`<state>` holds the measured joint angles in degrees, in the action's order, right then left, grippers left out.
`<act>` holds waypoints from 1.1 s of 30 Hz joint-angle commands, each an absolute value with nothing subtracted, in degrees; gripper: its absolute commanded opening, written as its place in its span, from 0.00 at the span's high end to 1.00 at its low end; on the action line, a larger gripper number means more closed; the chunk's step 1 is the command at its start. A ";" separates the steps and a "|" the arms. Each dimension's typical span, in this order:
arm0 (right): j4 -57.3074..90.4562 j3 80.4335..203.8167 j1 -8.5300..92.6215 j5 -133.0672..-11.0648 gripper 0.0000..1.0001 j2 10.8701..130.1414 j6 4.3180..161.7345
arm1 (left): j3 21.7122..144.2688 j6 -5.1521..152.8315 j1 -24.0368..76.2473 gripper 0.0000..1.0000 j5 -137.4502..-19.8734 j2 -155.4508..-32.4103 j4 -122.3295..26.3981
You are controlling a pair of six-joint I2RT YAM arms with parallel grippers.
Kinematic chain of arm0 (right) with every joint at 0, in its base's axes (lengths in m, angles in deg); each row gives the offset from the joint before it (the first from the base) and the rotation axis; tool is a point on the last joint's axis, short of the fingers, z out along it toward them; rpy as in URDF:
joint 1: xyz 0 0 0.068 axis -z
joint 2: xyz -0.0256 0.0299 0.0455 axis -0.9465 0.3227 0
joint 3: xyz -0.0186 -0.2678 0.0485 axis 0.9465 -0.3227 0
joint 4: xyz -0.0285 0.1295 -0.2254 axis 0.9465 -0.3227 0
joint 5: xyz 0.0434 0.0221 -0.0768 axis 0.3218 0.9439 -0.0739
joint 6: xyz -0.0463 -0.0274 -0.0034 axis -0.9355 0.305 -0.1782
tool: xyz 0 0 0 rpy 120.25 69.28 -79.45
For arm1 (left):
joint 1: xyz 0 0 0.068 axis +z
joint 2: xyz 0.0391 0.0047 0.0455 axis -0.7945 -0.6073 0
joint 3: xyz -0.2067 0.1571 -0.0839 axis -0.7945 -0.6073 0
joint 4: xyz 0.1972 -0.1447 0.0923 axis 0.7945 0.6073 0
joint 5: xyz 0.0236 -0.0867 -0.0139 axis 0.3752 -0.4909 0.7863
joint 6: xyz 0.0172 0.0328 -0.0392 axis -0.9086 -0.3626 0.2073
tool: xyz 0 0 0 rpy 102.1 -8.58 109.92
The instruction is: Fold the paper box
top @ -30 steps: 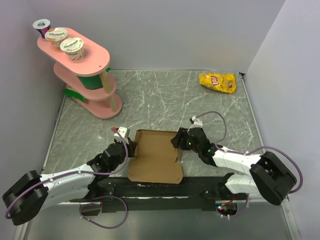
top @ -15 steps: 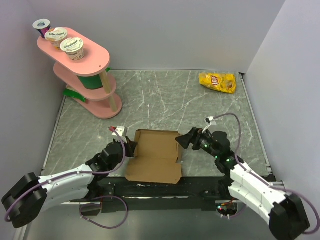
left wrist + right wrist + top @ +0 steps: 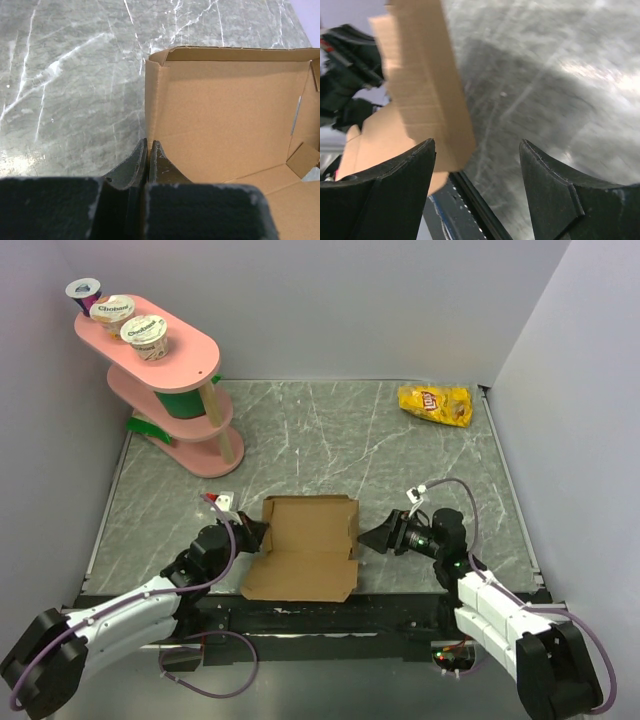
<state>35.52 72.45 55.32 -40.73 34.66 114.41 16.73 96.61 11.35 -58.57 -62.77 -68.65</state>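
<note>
Your paper box (image 3: 305, 540) sits at the near edge of the table (image 3: 330, 440), between the arms, with its back and side walls raised and its front flap flat. Your left gripper (image 3: 257, 536) is pressed closed, tips at the box's left wall. Your right gripper (image 3: 378, 538) stands wide just right of it, holding nothing

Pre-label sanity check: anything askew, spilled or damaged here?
Nothing looks spilled or torn. The paper box sits slightly rotated, its near flap reaching the black rail along the near edge. A yellow chip bag lies alone in the far right corner.
</note>
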 commanded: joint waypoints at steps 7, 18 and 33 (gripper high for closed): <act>51.97 73.87 54.83 -36.02 0.25 41.00 115.85 | 17.06 97.59 11.65 0.99 -60.64 -63.17 -70.91; 53.39 76.33 48.15 -43.84 0.37 47.78 116.55 | 17.33 97.24 11.65 0.99 -60.91 -63.88 -71.09; 39.06 84.24 38.39 -60.71 0.42 51.47 113.30 | 17.06 97.06 11.65 0.99 -60.91 -63.53 -71.17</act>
<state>42.05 81.45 40.34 -54.65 50.37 115.00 16.73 96.41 11.55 -60.07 -64.11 -68.63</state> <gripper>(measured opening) 0.596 0.036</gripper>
